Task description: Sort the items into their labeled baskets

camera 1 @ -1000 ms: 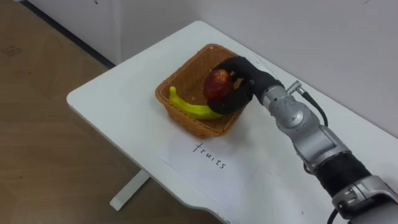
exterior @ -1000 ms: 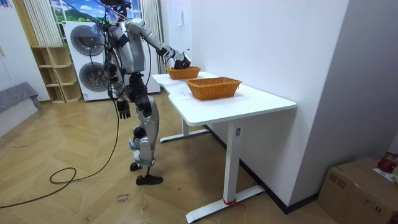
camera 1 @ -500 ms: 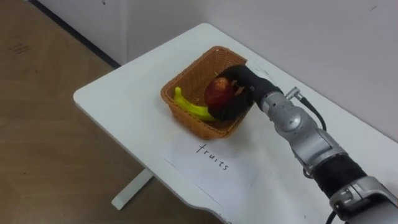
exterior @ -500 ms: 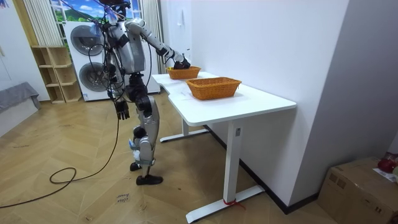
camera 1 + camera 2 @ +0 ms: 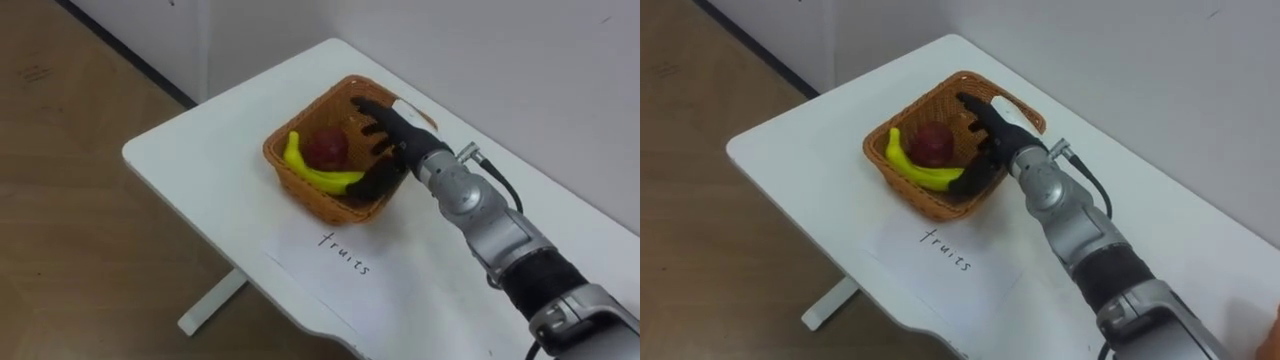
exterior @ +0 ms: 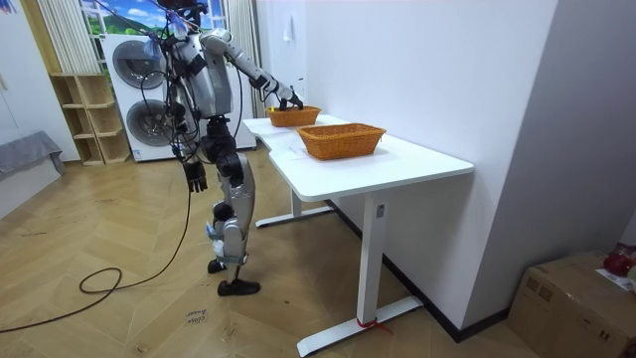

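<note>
Two fruits lay in the wicker basket [image 5: 308,196] at the end of the white table [image 5: 200,150]: a red apple [image 5: 326,149] against a yellow banana [image 5: 318,172]. Right hand [image 5: 395,135] hovered over the basket, fingers straight and spread, gripping nothing, clear of the apple. Left hand [image 6: 196,176] hung at the robot's side.

Home-like room with laundry corner: stacked washing machines [image 6: 137,68] at 10 o'clock in room view, open wooden shelf [image 6: 84,119] beside them, herringbone wood floor [image 6: 119,318], white desks [image 6: 417,159], cardboard box [image 6: 571,298] at 4 o'clock.
</note>
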Available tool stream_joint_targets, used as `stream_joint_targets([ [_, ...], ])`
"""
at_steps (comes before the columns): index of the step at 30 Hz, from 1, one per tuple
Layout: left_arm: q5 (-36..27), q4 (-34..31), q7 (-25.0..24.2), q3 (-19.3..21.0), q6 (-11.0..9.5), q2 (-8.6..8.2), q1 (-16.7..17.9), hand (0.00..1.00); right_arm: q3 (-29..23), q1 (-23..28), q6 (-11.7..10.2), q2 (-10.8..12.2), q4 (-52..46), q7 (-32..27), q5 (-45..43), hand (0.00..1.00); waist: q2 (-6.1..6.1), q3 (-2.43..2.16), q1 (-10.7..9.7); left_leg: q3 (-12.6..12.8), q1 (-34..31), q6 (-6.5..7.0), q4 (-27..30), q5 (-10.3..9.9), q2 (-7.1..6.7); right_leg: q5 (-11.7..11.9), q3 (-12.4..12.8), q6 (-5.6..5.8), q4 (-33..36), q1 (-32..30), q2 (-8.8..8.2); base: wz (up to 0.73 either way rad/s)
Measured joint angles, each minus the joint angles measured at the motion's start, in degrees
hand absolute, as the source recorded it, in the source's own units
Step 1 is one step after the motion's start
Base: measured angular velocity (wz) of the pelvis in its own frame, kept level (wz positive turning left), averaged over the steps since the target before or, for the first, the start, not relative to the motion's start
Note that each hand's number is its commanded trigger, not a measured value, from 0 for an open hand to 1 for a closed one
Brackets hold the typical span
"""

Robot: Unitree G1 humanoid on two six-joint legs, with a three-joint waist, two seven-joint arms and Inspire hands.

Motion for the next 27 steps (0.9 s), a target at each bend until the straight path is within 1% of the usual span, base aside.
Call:
stream_joint_targets([
  [6,1.0,0.0,0.0,0.0,0.2,-0.01,0.2,0.0,0.0,0.0,0.0,0.0,0.5,0.0,1.3,0.0,-0.19,0.04,0.4,-0.1,0.0,0.0,0.0,0.0,0.0,0.0,0.0,0.0,0.0,0.0,-0.02,0.0],
  [21,1.1,0.0,0.0,0.0,0.3,0.0,0.1,0.0,0.0,0.0,0.0,0.0,0.6,-0.1,1.7,0.0,-0.26,0.06,0.3,-0.1,0.0,0.0,0.0,0.0,0.0,0.0,0.0,0.01,0.1,0.0,-0.01,0.0],
  [27,1.1,0.1,0.0,0.0,0.2,0.0,-0.3,0.0,0.0,0.0,-0.2,0.0,0.8,-1.3,1.7,0.0,-0.33,0.11,0.0,-0.2,-0.1,0.0,0.0,0.0,0.0,0.0,0.1,0.01,0.0,0.0,0.0,0.0],
])
